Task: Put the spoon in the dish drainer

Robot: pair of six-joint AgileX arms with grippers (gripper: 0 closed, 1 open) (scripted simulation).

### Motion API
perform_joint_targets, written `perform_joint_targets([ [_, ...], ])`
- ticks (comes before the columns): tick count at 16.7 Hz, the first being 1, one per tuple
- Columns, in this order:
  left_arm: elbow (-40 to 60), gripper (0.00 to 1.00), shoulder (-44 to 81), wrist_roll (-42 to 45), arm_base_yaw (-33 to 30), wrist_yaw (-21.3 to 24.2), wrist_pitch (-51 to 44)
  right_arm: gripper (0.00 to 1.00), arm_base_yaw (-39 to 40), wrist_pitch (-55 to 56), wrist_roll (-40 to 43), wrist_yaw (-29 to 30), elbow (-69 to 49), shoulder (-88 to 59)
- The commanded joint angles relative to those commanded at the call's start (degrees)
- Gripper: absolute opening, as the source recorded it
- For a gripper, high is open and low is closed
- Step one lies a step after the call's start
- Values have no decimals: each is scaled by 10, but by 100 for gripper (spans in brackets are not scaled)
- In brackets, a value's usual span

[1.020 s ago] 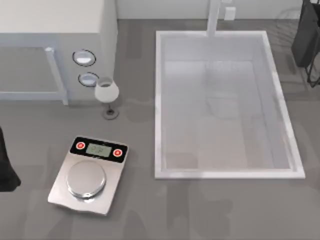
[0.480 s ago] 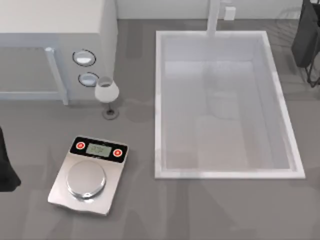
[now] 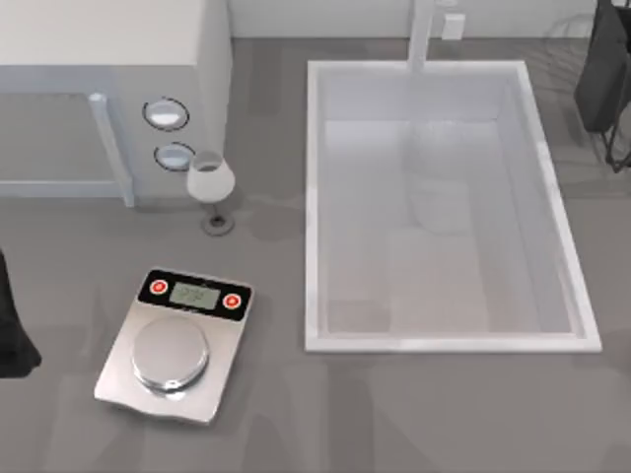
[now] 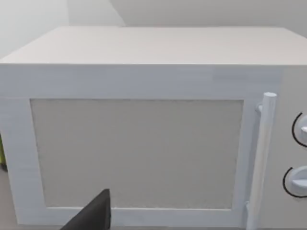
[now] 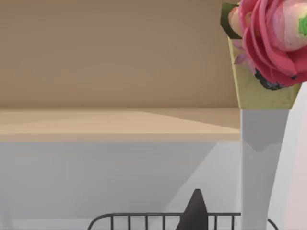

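Spoon-stowing is looking barely begun: the dish drainer (image 3: 603, 79) is waiting at the counter's (image 3: 296, 424) far right corner, and I cannot tell either claw's state or where the spoon lies.

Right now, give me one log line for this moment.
left arm: parked at table's left edge, facing white microwave | right tool: by dark wire dish drainer | spoon: unseen | silver kitchen scale: untouched
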State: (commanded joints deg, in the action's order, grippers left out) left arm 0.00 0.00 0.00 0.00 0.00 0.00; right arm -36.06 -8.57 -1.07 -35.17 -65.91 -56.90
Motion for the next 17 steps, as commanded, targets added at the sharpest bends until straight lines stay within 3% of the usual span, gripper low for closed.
perform_joint_targets([
  [6, 0, 100, 0, 0, 0, 0, 0, 0, 29, 94, 0, 31, 7, -91],
  [17, 0, 100, 0, 0, 0, 0, 0, 0, 169, 526, 2, 177, 88, -434],
])
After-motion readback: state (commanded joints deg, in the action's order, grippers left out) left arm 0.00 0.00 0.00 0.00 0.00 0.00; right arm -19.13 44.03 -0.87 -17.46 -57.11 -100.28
